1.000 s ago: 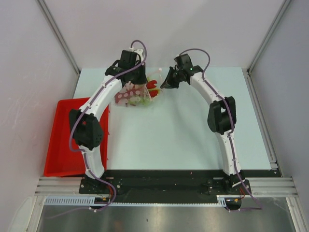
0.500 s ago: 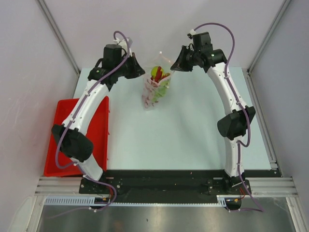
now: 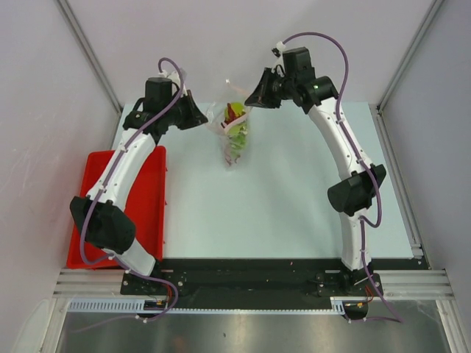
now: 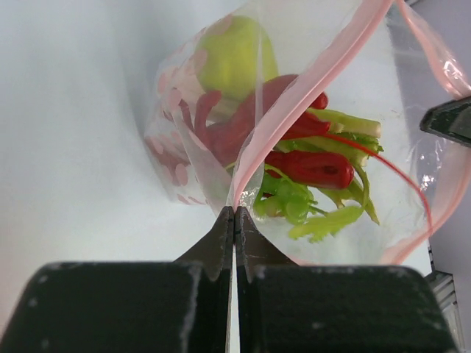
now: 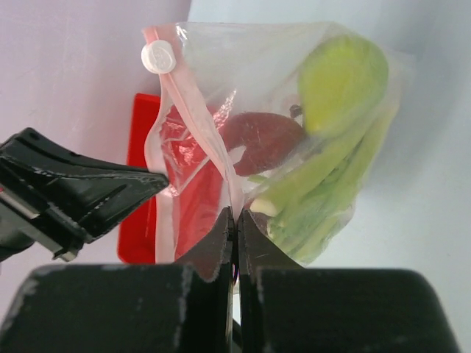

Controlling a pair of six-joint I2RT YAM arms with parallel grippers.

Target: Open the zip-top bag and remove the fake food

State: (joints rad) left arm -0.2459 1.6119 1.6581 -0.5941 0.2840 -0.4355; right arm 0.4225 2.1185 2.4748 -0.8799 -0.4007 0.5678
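Observation:
The zip-top bag (image 3: 234, 143) hangs between my two grippers above the back middle of the table, mouth up. My left gripper (image 3: 208, 120) is shut on one lip of its pink zip strip (image 4: 287, 110). My right gripper (image 3: 249, 101) is shut on the other lip (image 5: 213, 140), below the white slider (image 5: 159, 56). The mouth gapes open. Inside lie the fake food: the yellow-green pear (image 4: 232, 55), the red lobster (image 4: 309, 168), the green grapes (image 4: 287, 200) and the pale stalk vegetable (image 5: 324, 191). The left wrist view shows my left gripper (image 4: 234, 212) and the right wrist view my right gripper (image 5: 235, 213).
A red tray (image 3: 88, 220) lies at the table's left edge, partly under the left arm. Grey walls with metal rails close in the back and both sides. The pale table top (image 3: 294, 198) stretches in front of the bag.
The bag has been lifted off the table and now hangs upright between both grippers. Both arms have risen, the left gripper moved left, and the bag's mouth has been pulled apart.

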